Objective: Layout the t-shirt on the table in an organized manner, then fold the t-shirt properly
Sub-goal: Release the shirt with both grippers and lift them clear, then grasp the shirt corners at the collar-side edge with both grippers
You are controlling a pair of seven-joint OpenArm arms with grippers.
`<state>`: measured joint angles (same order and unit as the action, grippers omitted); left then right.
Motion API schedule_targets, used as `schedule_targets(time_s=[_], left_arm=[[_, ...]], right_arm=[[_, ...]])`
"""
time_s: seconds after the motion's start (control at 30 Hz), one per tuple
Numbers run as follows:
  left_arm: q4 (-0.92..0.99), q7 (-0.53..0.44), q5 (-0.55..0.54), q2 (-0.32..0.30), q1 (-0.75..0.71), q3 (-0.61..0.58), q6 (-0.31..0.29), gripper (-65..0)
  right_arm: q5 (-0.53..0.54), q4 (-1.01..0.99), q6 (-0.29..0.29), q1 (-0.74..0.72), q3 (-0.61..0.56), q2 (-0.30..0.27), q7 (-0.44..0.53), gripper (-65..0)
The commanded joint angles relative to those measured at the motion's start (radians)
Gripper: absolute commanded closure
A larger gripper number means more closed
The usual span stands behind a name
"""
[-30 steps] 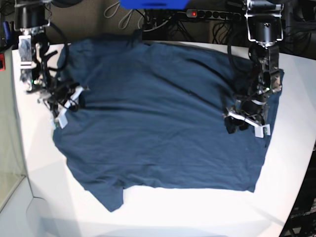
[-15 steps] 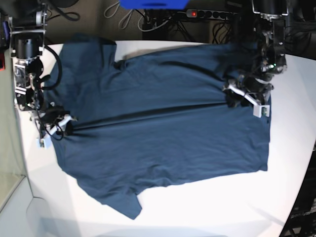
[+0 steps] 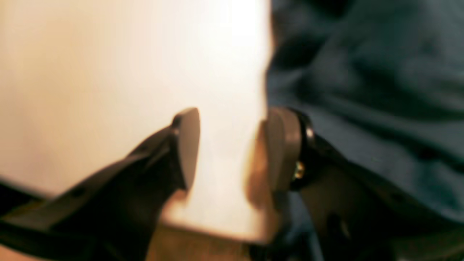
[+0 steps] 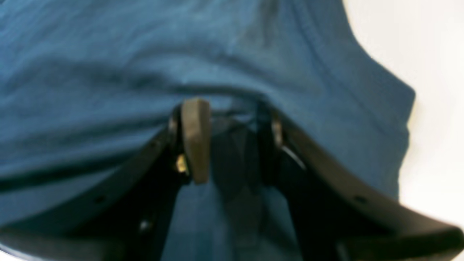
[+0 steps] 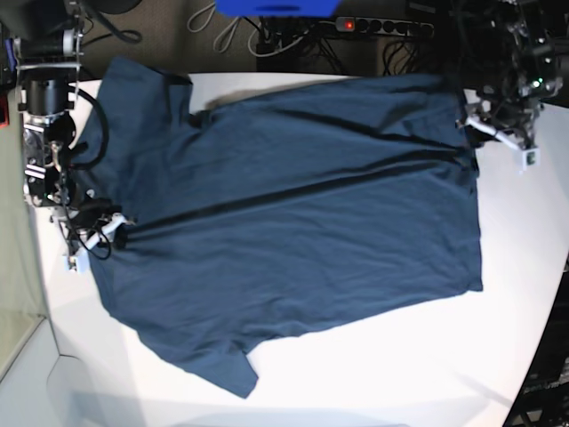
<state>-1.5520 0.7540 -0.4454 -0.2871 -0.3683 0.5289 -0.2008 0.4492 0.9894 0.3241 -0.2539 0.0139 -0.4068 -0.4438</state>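
Observation:
The dark navy t-shirt (image 5: pixel 293 231) lies spread across the white table (image 5: pixel 400 374), with a long crease running from lower left to upper right. In the base view my right gripper (image 5: pixel 93 238) sits at the shirt's left edge. The right wrist view shows that gripper (image 4: pixel 230 108) shut on a bunched fold of the t-shirt (image 4: pixel 108 54). My left gripper (image 5: pixel 502 133) stands just off the shirt's right edge. Seen from the left wrist, the left gripper (image 3: pixel 232 119) is open over bare table (image 3: pixel 108 72), and the t-shirt (image 3: pixel 362 72) lies beside its right finger.
A power strip (image 5: pixel 382 27) with a red light, cables and a blue object (image 5: pixel 276 7) lie behind the table's far edge. The table's curved edge (image 5: pixel 556 294) runs down the right. One sleeve (image 5: pixel 222 369) points toward the front.
The left gripper moved up and right, off the cloth and past the shirt's right edge. The shirt shifted a little to the left. The right gripper moved left and toward the front and kept its hold.

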Motion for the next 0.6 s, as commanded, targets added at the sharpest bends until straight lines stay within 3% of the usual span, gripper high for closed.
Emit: schedule_targets(time_s=[0.0,0.27,0.43,0.57], left_arm=[[-0.029,0.0,0.003,-0.025,-0.008,0.02,0.008,-29.8],[-0.14,0.0,0.0,-0.044,-0.013,0.122,0.008,-29.8],[-0.219,0.0,-0.158,-0.044,0.053,0.158,0.008,-29.8],[-0.164,0.0,-0.22,-0.028,0.225,0.109,0.01,-29.8]], right_arm=[[-0.003,0.012,-0.012,-0.017,0.007,-0.016,0.004,-19.6],[-0.003,0.015,-0.012,-0.015,0.007,-0.016,0.004,-19.6],[-0.002,0.023,-0.012,-0.011,0.007,-0.016,0.003,-19.6],[-0.002,0.141,-0.012,0.032,0.014,-0.016,0.001,-19.6]])
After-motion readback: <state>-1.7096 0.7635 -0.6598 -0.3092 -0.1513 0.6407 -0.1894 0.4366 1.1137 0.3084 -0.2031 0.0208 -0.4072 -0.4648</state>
